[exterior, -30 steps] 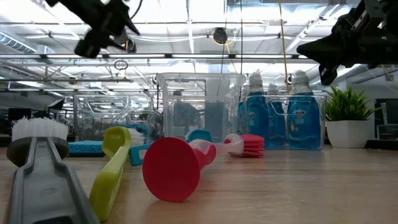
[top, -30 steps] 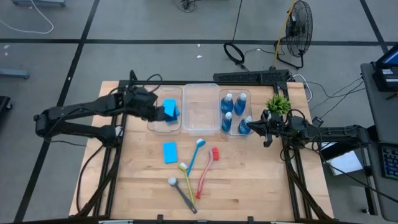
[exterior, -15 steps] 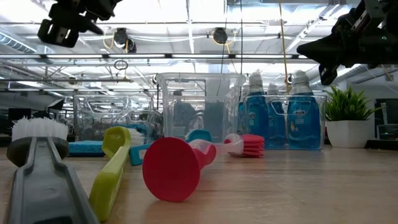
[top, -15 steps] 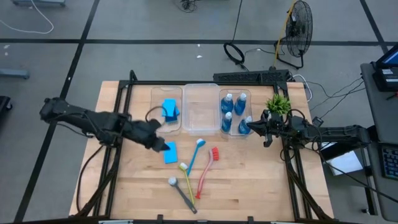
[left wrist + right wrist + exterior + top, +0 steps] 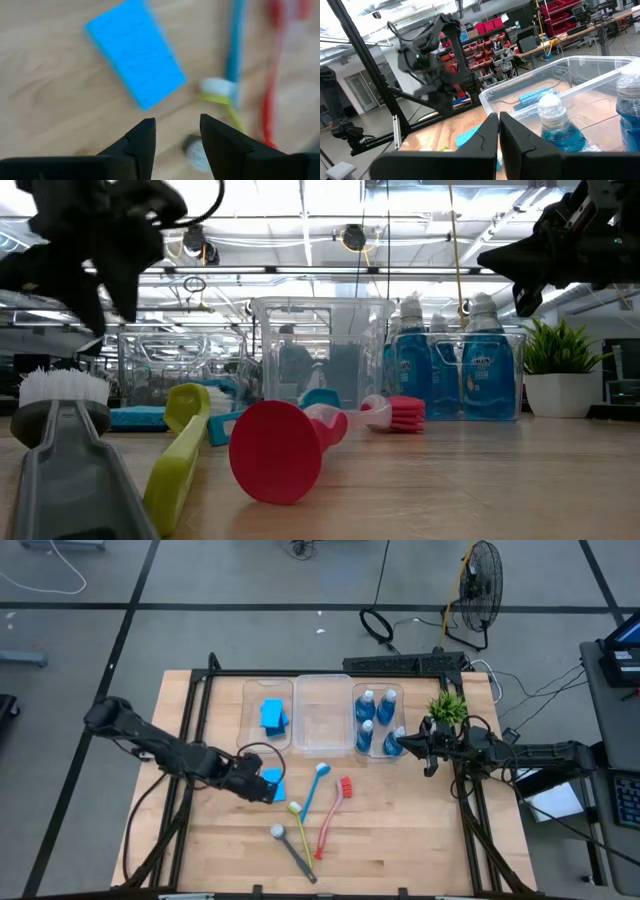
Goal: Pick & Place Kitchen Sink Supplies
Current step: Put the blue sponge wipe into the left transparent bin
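The left claw (image 5: 262, 787) hangs low over the pale wooden desk (image 5: 400, 830), its two dark fingers (image 5: 142, 142) parted with a gap between them and nothing held — just ahead of them a flat blue rectangular sponge (image 5: 136, 59) lies on the wood, not touched by either finger. Three more blue sponges (image 5: 272, 714) sit in the left clear plastic bin (image 5: 250, 737); the middle clear bin (image 5: 323, 716) holds nothing that can be seen. The four small clear bottles of blue liquid (image 5: 367, 724) stand in the right clear bin (image 5: 379, 690). Near the loose sponge lie the four thin long-handled brushes: the blue one (image 5: 314, 786), the red one (image 5: 335, 810), the yellow-green one (image 5: 301, 828) and the grey one (image 5: 289, 851). The right claw (image 5: 408, 743) waits just beside the bottle bin — its fingers pressed together, gripping nothing. A small green potted plant (image 5: 447, 707) stands near that arm.
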Tool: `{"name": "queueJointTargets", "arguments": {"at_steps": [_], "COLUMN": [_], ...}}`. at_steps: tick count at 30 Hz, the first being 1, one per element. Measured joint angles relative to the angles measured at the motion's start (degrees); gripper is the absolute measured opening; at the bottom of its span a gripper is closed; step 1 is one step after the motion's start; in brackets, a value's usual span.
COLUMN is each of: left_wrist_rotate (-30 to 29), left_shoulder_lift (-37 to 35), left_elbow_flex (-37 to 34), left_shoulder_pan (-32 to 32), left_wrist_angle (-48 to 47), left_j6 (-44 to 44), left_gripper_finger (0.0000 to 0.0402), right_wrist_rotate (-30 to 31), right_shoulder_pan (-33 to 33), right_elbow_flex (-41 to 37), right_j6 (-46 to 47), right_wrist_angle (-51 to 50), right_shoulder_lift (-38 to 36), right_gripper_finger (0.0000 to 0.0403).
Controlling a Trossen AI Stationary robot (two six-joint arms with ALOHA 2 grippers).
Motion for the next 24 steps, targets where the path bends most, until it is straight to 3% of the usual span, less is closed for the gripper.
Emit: {"name": "queueJointTargets", "arguments": {"at_steps": [5, 24], "left_wrist_rotate": [-1.49, -2.6], "left_shoulder_lift": [3.4, 13.05], "left_elbow_flex": [0.0, 0.02], "left_shoulder_pan": [-0.26, 4.03], "left_wrist_angle": [-0.91, -0.58], "left_j6": [-7.72, -8.87], "left_gripper_finger": [0.0154, 0.0154], "right_wrist_rotate": [-0.01, -0.03], "right_shoulder_pan": [0.01, 0.02], "right_elbow_flex": [0.0, 0.0], "right_j6": [0.0, 0.4], "right_wrist_angle": [0.0, 0.0], "right_shoulder_lift": [0.0, 0.0], "right_gripper_finger": [0.0004, 0.0004]}}
